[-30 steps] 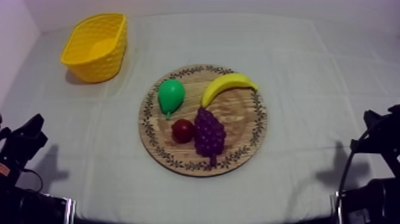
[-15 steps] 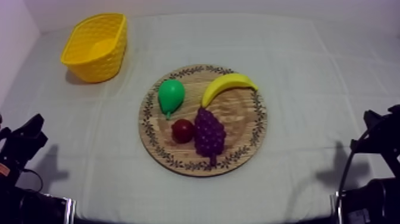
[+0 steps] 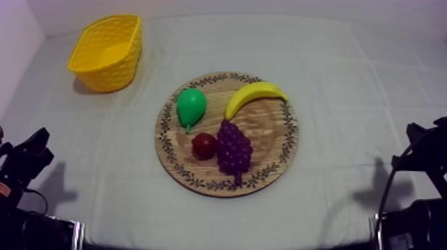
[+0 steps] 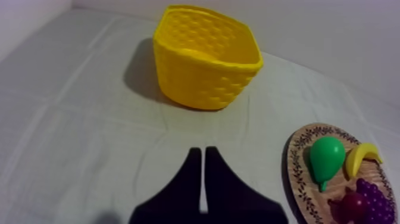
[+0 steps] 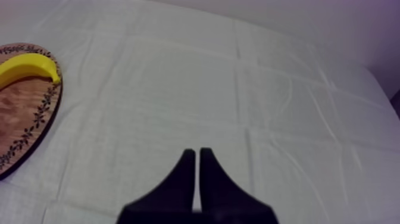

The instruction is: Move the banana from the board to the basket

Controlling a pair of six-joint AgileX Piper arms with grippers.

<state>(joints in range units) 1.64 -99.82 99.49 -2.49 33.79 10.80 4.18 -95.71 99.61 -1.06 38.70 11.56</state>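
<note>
A yellow banana (image 3: 255, 96) lies on the far right part of the round wooden board (image 3: 276, 156) in the middle of the table. The yellow basket (image 3: 107, 52) stands at the far left, apart from the board. My left gripper (image 3: 38, 142) hovers above the table at the left edge, shut on nothing; from its wrist its fingers (image 4: 203, 156) form a narrow wedge pointing toward the basket (image 4: 205, 56), with the board (image 4: 296, 179) and banana (image 4: 362, 158) off to the side. My right gripper (image 3: 416, 131) hovers above the table at the right edge, shut (image 5: 197, 155), with the banana (image 5: 28, 67) far off.
On the board also lie a green pear (image 3: 191, 108), a small red fruit (image 3: 204, 145) and a purple bunch of grapes (image 3: 234, 149). The grey-white cloth (image 3: 346, 86) covers the table all around.
</note>
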